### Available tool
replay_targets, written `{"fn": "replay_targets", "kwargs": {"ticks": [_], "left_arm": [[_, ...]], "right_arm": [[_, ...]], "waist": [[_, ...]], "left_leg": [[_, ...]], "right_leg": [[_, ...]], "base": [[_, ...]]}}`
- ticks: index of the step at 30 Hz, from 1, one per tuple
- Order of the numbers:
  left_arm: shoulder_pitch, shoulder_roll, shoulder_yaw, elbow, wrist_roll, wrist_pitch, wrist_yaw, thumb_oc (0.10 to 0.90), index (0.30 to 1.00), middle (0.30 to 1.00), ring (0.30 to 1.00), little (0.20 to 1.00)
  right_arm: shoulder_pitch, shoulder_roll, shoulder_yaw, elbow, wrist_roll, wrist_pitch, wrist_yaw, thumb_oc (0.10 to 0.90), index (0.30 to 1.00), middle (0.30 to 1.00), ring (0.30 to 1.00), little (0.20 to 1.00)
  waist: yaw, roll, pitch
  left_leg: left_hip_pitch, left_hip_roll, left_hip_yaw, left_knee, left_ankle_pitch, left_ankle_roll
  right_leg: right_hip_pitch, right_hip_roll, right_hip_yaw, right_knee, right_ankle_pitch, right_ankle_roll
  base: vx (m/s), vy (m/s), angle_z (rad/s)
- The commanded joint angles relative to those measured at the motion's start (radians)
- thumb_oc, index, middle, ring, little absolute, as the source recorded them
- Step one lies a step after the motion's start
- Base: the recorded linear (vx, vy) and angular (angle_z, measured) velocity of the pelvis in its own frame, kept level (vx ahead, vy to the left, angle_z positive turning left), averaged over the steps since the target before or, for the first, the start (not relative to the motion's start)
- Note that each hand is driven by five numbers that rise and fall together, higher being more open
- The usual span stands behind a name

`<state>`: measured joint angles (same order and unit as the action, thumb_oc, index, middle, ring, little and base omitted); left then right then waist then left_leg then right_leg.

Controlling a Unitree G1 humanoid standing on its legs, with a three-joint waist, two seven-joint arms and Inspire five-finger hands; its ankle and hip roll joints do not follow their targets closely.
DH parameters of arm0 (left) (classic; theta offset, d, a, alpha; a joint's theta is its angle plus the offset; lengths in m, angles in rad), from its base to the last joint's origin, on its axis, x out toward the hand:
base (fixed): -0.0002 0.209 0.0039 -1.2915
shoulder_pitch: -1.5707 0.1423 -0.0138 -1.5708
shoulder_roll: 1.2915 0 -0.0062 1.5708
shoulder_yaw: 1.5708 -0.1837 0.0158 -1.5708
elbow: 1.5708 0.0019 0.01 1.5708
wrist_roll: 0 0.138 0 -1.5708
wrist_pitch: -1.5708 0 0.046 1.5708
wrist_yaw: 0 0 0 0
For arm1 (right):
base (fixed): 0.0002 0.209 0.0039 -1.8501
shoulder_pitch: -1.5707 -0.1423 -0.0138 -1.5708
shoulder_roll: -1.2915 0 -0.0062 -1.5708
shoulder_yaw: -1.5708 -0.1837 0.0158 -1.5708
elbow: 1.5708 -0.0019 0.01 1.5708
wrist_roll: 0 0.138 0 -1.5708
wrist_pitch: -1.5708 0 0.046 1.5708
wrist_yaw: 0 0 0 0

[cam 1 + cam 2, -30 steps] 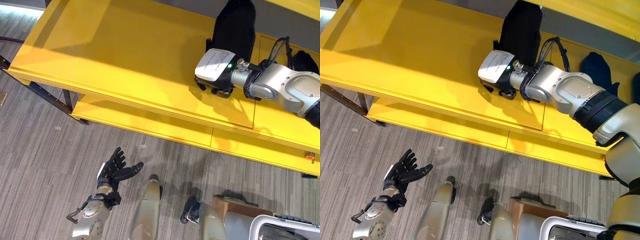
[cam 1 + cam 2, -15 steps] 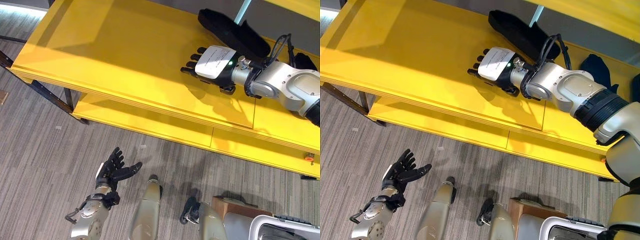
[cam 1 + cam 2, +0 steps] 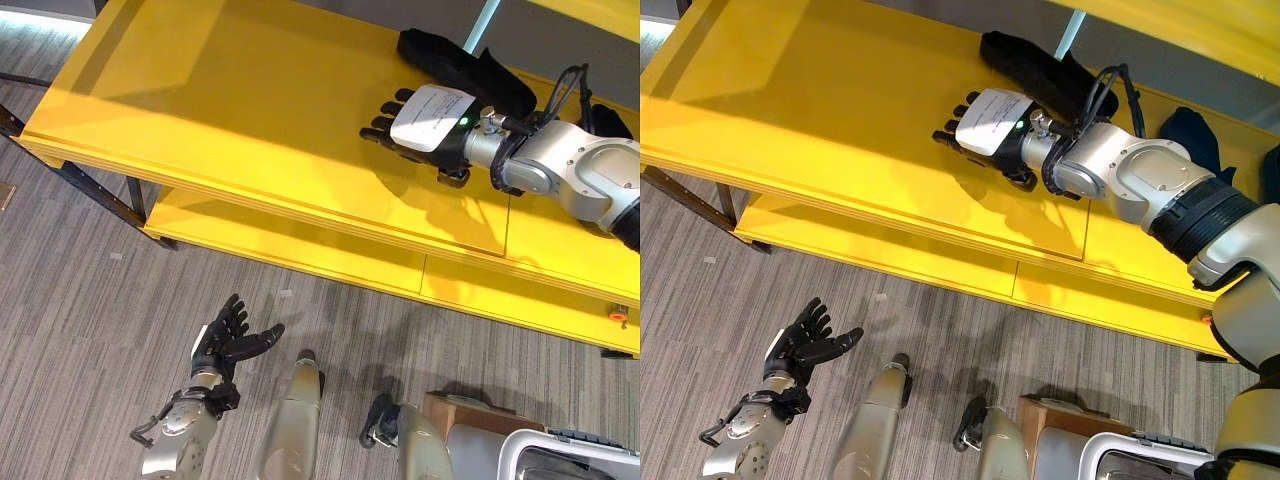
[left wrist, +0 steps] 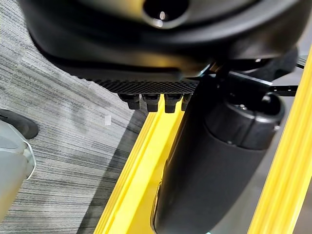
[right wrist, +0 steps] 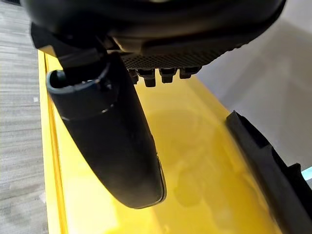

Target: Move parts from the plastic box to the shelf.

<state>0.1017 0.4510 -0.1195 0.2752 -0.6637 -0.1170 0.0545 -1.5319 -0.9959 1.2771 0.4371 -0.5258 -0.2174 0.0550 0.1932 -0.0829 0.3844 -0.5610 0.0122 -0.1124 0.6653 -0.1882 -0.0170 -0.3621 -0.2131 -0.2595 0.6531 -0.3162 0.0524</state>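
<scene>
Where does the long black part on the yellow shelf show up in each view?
Left eye view: black part at the shelf's back, behind the open right hand.
Right eye view: same spot.
Right wrist view: beyond the thumb.
Left wrist view: not seen.
Shared landmark: yellow shelf.

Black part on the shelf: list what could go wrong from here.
1. The right hand is open, flat over the shelf, right beside the black part. Drawing the arm back carelessly could drag or knock the part.
2. The part lies near the shelf's back edge; a nudge may push it off behind.
3. Another dark part lies beside the right arm, so a sideways swing might hit it.
</scene>
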Motion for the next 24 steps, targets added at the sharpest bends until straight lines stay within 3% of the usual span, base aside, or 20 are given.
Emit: {"fn": "replay_targets", "kwargs": {"ticks": [1,10,17,24], "left_arm": [[0.015,0.062,0.012,-0.069,-0.024,-0.097,-0.006,0.900,1.000,1.000,1.000,1.000],[0.018,0.055,0.017,-0.060,-0.022,-0.099,0.004,0.900,1.000,1.000,1.000,1.000],[0.035,0.042,0.032,-0.067,-0.016,-0.101,0.013,0.900,1.000,1.000,1.000,1.000],[0.049,0.044,0.037,-0.078,-0.009,-0.100,0.008,0.900,1.000,1.000,1.000,1.000]], "right_arm": [[-0.102,-0.054,-0.129,-0.013,0.084,0.054,-0.082,0.900,1.000,1.000,1.000,1.000],[-0.061,-0.095,-0.207,-0.056,0.132,0.061,-0.117,0.900,1.000,1.000,1.000,1.000],[0.018,-0.198,-0.295,-0.102,0.132,0.067,-0.172,0.900,1.000,1.000,1.000,1.000],[0.082,-0.233,-0.340,-0.069,0.131,0.073,-0.184,0.900,1.000,1.000,1.000,1.000]], "waist": [[0.016,-0.002,-0.071],[0.001,-0.001,-0.070],[-0.026,-0.003,-0.065],[-0.034,-0.005,-0.063]], "left_leg": [[0.010,0.109,-0.083,0.021,-0.059,-0.065],[0.011,0.112,-0.075,0.019,-0.059,-0.063],[0.007,0.117,-0.070,0.022,-0.059,-0.064],[0.007,0.120,-0.068,0.022,-0.059,-0.064]], "right_leg": [[-0.002,-0.057,0.006,0.077,-0.032,0.007],[-0.007,-0.054,0.014,0.073,-0.028,0.006],[-0.009,-0.047,0.018,0.067,-0.023,0.004],[-0.012,-0.046,0.021,0.069,-0.023,0.004]], "base": [[0.00,0.000,0.00],[0.00,0.001,0.00],[0.00,0.000,0.00],[0.00,0.000,0.00]]}}
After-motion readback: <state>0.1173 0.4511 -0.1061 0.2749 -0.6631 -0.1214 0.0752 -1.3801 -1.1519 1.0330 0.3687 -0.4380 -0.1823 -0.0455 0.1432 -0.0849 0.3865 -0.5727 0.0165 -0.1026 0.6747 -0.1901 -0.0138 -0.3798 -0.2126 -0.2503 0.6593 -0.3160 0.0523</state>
